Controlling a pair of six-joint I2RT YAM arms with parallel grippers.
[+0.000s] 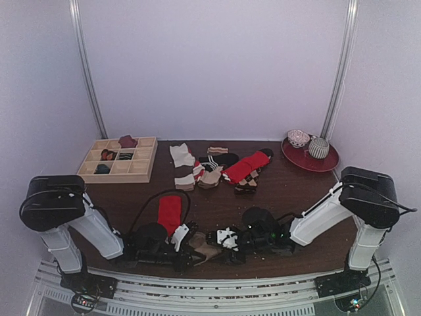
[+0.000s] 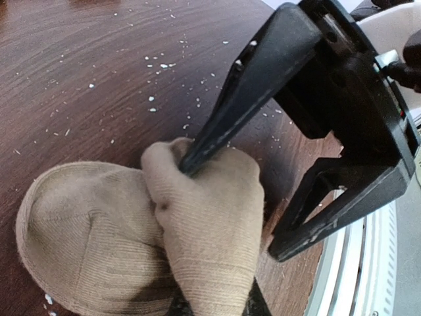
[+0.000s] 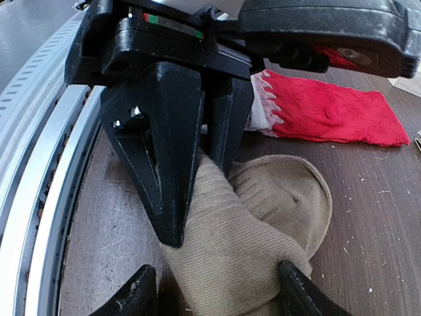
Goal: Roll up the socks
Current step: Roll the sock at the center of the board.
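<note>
Tan sock point(image 3: 263, 224) is bunched at the near edge of the table point(image 2: 99, 66), with the red sock point(image 3: 329, 112) flat just behind. The left gripper point(image 3: 197, 197) is pinched narrow on the tan fabric, while the right gripper point(image 2: 231, 209) stands wide astride the bundle, one fingertip in the fold. Close the right on that fold only, with the left clamped firm, so the roll turns tight and doesn't unravel.

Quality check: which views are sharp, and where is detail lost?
Top external: soft, metal front rails bowed by the lens, the light tan ribbed sock nearly lost in dark clutter. Left wrist: crisp ribbing and white specks on the dark wooden table. Right wrist: sock sharp, bright red sock with cream end vivid.
</note>
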